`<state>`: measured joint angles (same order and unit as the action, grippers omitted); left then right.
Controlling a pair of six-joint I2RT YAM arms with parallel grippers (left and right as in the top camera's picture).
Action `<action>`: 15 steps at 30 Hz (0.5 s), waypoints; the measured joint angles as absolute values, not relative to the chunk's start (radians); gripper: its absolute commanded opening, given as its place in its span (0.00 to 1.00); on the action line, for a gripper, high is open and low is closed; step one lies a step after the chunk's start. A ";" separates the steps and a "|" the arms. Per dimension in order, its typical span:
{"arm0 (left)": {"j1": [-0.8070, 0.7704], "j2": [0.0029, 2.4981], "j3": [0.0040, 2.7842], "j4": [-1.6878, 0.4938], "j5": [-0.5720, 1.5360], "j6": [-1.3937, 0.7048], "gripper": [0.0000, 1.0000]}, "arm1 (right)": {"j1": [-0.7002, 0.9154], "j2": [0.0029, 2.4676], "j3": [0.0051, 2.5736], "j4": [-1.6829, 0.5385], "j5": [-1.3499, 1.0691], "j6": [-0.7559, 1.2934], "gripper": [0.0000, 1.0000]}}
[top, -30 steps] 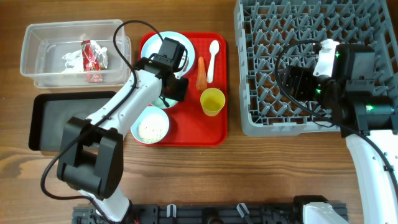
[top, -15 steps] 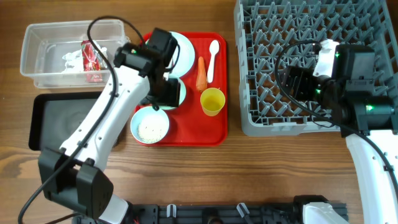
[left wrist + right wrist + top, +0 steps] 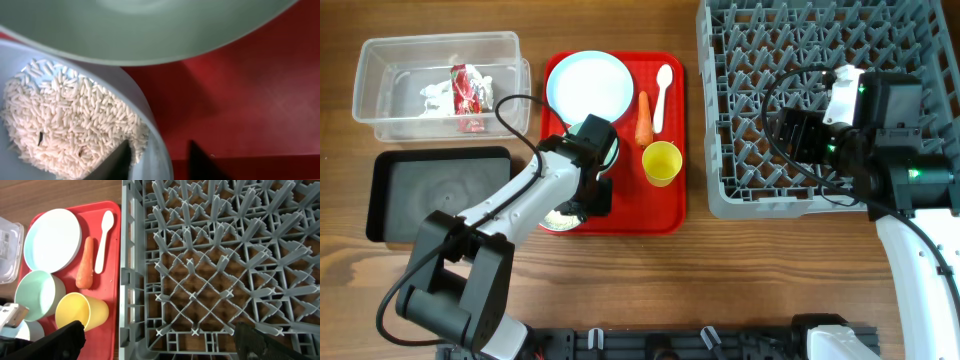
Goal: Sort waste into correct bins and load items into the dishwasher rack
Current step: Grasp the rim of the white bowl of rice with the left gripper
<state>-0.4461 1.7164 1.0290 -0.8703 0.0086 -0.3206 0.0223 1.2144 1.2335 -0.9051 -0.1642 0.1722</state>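
My left gripper [image 3: 593, 195] is open and straddles the right rim of a light blue bowl [image 3: 558, 218] that holds white rice [image 3: 60, 120]. One finger is inside among the grains and the other is outside over the red tray [image 3: 240, 100]; the gap between them shows in the left wrist view [image 3: 162, 162]. A second light blue bowl [image 3: 37, 295] stands just behind, empty. The light blue plate [image 3: 588, 83], white spoon [image 3: 662, 95], orange carrot [image 3: 642, 118] and yellow cup [image 3: 661, 163] lie on the red tray. My right gripper [image 3: 160, 345] is open over the grey rack [image 3: 820, 60].
The clear tub [image 3: 380, 110] at the back left holds white tissue [image 3: 432, 95] and a red wrapper [image 3: 468, 95]. The black tray [image 3: 430, 195] lies in front of it, left of the red tray [image 3: 665, 210]. The left arm crosses the black tray's right edge.
My left gripper has moved from over the plate and back bowl toward the front and down onto the rice bowl's rim. The right arm has not moved.
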 measured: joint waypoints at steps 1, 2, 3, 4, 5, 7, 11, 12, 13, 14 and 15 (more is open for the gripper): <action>-0.446 1.716 1.029 -0.867 0.009 -0.318 0.09 | 0.022 1.214 1.234 -0.905 -0.164 0.172 0.97; -0.446 1.716 1.028 -0.863 0.009 -0.319 0.04 | 0.022 1.214 1.234 -0.905 -0.164 0.172 0.97; -0.446 1.716 1.029 -0.862 0.009 -0.326 0.04 | 0.022 1.214 1.234 -0.905 -0.164 0.172 0.97; -0.446 1.716 1.029 -0.860 0.004 -0.321 0.04 | 0.022 1.214 1.234 -0.905 -0.164 0.172 0.97; -0.446 1.713 1.031 -0.859 -0.003 -0.320 0.04 | 0.022 1.214 1.234 -0.905 -0.164 0.172 0.97; -0.446 1.711 1.031 -0.860 -0.005 -0.320 0.04 | 0.022 1.214 1.234 -0.905 -0.164 0.172 0.97; -0.446 1.709 1.048 -0.891 -0.007 -0.320 0.04 | 0.022 1.214 1.234 -0.905 -0.164 0.172 0.97; -0.446 1.708 1.054 -0.903 -0.007 -0.320 0.04 | 0.022 1.214 1.234 -0.905 -0.164 0.172 0.97; -0.446 1.707 1.066 -0.925 -0.007 -0.320 0.04 | 0.022 1.214 1.234 -0.905 -0.164 0.172 0.97; -0.446 1.705 1.084 -0.949 -0.006 -0.320 0.04 | 0.022 1.214 1.234 -0.905 -0.164 0.172 0.97; -0.446 1.702 1.105 -0.981 -0.002 -0.321 0.04 | 0.022 1.214 1.234 -0.905 -0.164 0.172 0.97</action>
